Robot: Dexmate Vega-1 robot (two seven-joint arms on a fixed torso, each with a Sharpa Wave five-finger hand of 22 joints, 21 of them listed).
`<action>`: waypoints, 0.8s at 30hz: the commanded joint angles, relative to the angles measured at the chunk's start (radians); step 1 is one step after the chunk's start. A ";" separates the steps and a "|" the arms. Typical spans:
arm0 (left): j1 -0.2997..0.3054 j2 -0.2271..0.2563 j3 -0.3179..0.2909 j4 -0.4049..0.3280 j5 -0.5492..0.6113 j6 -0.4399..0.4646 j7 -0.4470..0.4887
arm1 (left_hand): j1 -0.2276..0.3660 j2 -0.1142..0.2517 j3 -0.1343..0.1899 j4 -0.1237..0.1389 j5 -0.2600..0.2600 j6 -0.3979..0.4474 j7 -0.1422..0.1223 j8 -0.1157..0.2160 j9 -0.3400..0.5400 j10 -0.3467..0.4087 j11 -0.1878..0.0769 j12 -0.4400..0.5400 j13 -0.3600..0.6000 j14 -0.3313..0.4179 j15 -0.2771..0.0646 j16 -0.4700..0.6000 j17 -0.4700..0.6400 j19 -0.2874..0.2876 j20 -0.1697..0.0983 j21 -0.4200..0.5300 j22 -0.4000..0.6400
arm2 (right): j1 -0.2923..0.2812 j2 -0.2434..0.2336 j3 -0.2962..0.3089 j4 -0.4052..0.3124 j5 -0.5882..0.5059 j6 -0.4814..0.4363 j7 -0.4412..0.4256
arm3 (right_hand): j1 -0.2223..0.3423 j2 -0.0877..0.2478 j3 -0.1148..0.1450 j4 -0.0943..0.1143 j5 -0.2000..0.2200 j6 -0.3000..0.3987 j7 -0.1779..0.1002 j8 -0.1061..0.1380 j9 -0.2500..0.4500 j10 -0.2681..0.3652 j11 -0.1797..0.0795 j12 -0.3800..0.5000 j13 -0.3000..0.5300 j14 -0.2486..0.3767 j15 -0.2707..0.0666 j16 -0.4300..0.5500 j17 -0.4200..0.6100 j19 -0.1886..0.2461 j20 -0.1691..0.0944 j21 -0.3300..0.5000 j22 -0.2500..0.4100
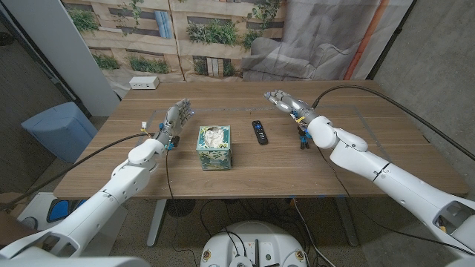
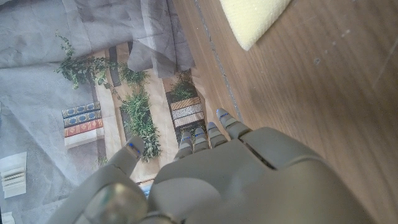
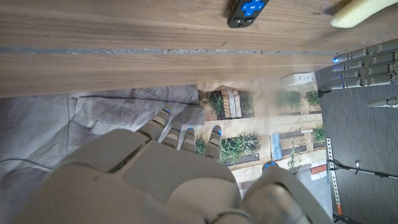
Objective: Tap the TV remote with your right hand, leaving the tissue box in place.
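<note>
Behind the surface, a backdrop (image 1: 223, 33) printed with shelves, books and plants, with grey cloth (image 1: 326, 37) draped beside it. Wooden surface (image 1: 245, 167) wide and brown, a faint taped line across it. Blue bin (image 1: 59, 130) on the floor off its left side. Left robot hand (image 1: 177, 119) raised near the box, fingers spread, holding nothing. Right robot hand (image 1: 283, 101) hovering beyond the remote, fingers loosely apart, empty. Tissue box (image 1: 214, 147) near mid-surface, tissue poking from the top. White power strip (image 1: 144, 83) at the far left corner. Remote (image 1: 260, 132), black and slim, lying flat just right of the box, apart from both hands.
</note>
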 commanded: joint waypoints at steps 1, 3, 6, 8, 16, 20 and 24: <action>-0.016 -0.012 0.010 0.045 0.002 -0.025 -0.033 | 0.000 0.083 0.005 0.005 0.005 0.004 0.000 0.002 0.002 0.005 -0.001 0.003 0.002 0.004 -0.004 0.004 0.003 0.008 -0.029 0.001 0.004 | -0.055 0.013 0.081 0.015 0.185 0.041 -0.064 | 0.010 0.064 0.002 -0.002 0.005 -0.013 -0.011 -0.003 0.002 0.012 -0.009 0.004 0.001 0.019 -0.006 0.006 -0.003 0.019 0.000 -0.001 0.002; -0.016 -0.010 0.010 0.046 -0.001 -0.024 -0.039 | 0.000 0.083 0.005 0.005 0.005 0.004 -0.001 0.002 0.002 0.005 0.000 0.003 0.002 0.005 -0.003 0.004 0.003 0.008 -0.029 0.001 0.004 | -0.065 0.013 0.092 0.015 0.211 0.045 -0.074 | 0.010 0.064 0.003 -0.002 0.005 -0.015 -0.012 -0.003 0.002 0.015 -0.011 0.004 0.001 0.020 -0.007 0.005 -0.004 0.021 0.000 -0.001 0.002; -0.016 -0.006 0.010 0.052 -0.004 -0.028 -0.053 | 0.000 0.083 0.005 0.005 0.005 0.004 0.000 0.002 0.002 0.005 0.000 0.003 0.002 0.005 -0.004 0.004 0.003 0.008 -0.029 0.001 0.004 | -0.072 0.008 0.100 0.015 0.237 0.046 -0.080 | 0.011 0.063 0.003 -0.003 0.006 -0.023 -0.011 -0.005 0.002 0.016 -0.011 0.003 0.001 0.020 -0.010 0.004 -0.006 0.023 -0.001 -0.002 0.002; -0.015 -0.008 0.007 0.057 -0.007 -0.033 -0.057 | 0.000 0.083 0.005 0.005 0.005 0.004 0.000 0.001 0.002 0.005 0.000 0.003 0.002 0.005 -0.003 0.004 0.003 0.008 -0.029 0.001 0.004 | -0.076 0.002 0.106 0.012 0.260 0.039 -0.075 | 0.011 0.063 0.003 -0.003 0.006 -0.025 -0.010 -0.006 0.002 0.018 -0.010 0.003 0.001 0.020 -0.010 0.003 -0.007 0.025 -0.002 -0.002 0.002; -0.014 -0.007 0.007 0.054 -0.009 -0.032 -0.058 | 0.000 0.083 0.006 0.005 0.005 0.004 0.000 0.001 0.002 0.006 0.000 0.004 0.002 0.006 -0.003 0.004 0.003 0.009 -0.029 0.001 0.004 | -0.114 0.024 0.164 0.067 0.379 0.136 -0.126 | 0.012 0.058 0.003 -0.005 0.007 -0.034 -0.004 -0.004 0.002 0.050 -0.006 0.007 0.001 0.044 -0.012 0.005 -0.015 0.043 -0.005 -0.002 0.002; -0.016 -0.011 0.012 0.049 -0.009 -0.025 -0.055 | 0.000 0.083 0.006 0.005 0.005 0.005 0.000 0.001 0.002 0.006 0.001 0.003 0.002 0.006 -0.003 0.004 0.003 0.009 -0.029 0.001 0.004 | -0.130 0.029 0.182 0.086 0.421 0.170 -0.143 | 0.012 0.058 0.003 -0.005 0.007 -0.035 -0.001 -0.003 0.001 0.060 0.000 0.009 0.001 0.050 -0.012 0.005 -0.017 0.047 -0.006 -0.003 0.001; -0.024 -0.015 0.017 0.055 -0.009 -0.021 -0.061 | 0.000 0.083 0.006 0.005 0.005 0.005 0.000 0.001 0.002 0.006 0.002 0.003 0.002 0.006 -0.003 0.004 0.003 0.009 -0.029 0.001 0.004 | -0.142 0.062 0.201 0.136 0.480 0.229 -0.163 | 0.013 0.057 0.004 -0.006 0.008 -0.034 0.000 -0.002 0.001 0.067 0.000 0.009 0.001 0.058 -0.013 0.006 -0.019 0.055 -0.007 -0.002 0.001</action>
